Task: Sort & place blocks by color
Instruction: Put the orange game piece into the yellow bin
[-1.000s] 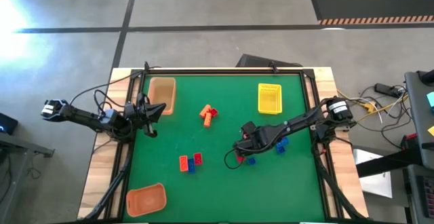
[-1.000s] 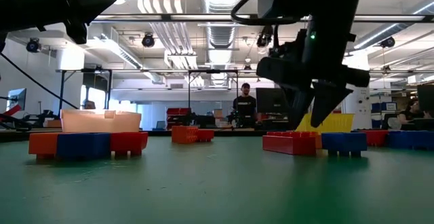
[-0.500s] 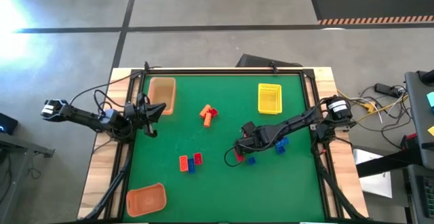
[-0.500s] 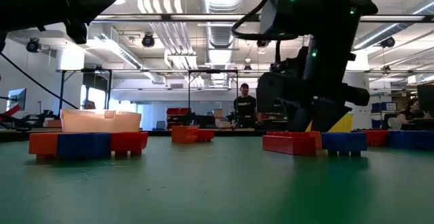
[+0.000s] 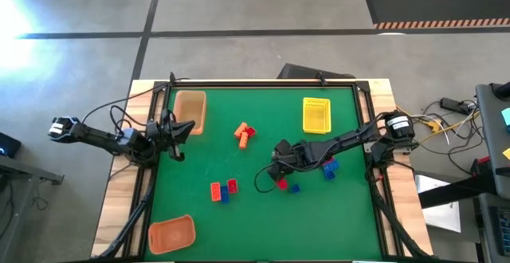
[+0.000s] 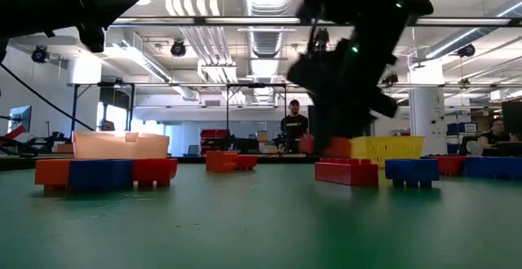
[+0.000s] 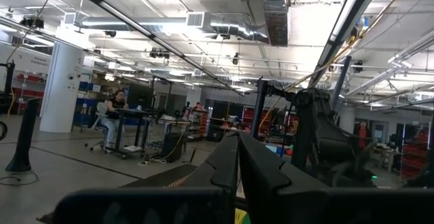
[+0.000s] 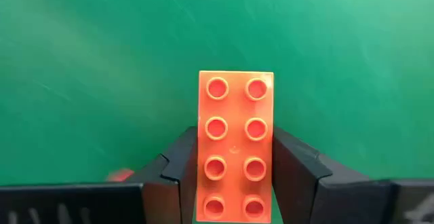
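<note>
The right gripper (image 8: 235, 183) clenches an orange eight-stud plastic brick (image 8: 236, 144) above the green table mat (image 8: 81, 61) — the left gripper (image 5: 182, 129), fingers pressed together, sits beside the tan rectangular tray (image 5: 191, 108).

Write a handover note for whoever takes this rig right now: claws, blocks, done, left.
Right claw: shut on an orange block, lifted off the green mat near table centre-right.
Left claw: parked at the left edge beside the tan tray, carrying nothing; shut.
Blocks on the mat: two orange blocks and a red one at centre, orange-blue-red group lower down, a red block and small blue block by the right claw, a blue block further right.
Done: nothing visible in the tan tray, yellow tray or orange tray.
Left: place the held block, then sort the rest.
</note>
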Controlling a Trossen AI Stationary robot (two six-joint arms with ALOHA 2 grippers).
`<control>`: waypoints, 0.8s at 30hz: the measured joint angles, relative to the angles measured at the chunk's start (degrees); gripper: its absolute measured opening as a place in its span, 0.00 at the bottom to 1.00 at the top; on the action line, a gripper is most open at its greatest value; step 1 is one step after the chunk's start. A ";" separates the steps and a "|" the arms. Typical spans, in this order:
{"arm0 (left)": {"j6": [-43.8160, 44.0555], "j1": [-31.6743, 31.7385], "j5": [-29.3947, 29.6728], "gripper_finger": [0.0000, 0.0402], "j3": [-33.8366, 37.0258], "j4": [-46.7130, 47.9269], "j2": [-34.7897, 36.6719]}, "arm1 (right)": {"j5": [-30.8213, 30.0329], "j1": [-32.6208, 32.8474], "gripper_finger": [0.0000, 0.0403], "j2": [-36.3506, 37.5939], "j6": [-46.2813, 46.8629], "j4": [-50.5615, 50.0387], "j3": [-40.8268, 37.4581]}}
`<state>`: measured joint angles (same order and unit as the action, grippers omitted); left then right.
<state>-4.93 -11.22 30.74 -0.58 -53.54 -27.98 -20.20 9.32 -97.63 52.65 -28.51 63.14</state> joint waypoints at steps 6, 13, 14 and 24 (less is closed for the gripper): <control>0.00 0.00 0.20 0.00 0.00 0.00 0.07 | -7.99 0.14 0.32 0.02 -13.12 16.25 -0.14; 0.04 0.00 0.20 0.00 0.00 0.07 -0.67 | -8.14 0.17 0.32 0.02 -23.60 26.70 -0.85; 0.04 0.00 0.22 0.00 0.00 0.07 -0.82 | -8.32 0.19 0.32 0.02 -24.47 27.70 -0.90; 0.09 0.00 0.20 0.00 -0.02 0.04 -0.86 | -8.27 -0.84 0.33 0.08 -32.55 32.18 0.58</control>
<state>-4.84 -11.22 30.94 -0.60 -53.50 -28.84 -28.47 8.49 -97.54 20.09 3.67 63.73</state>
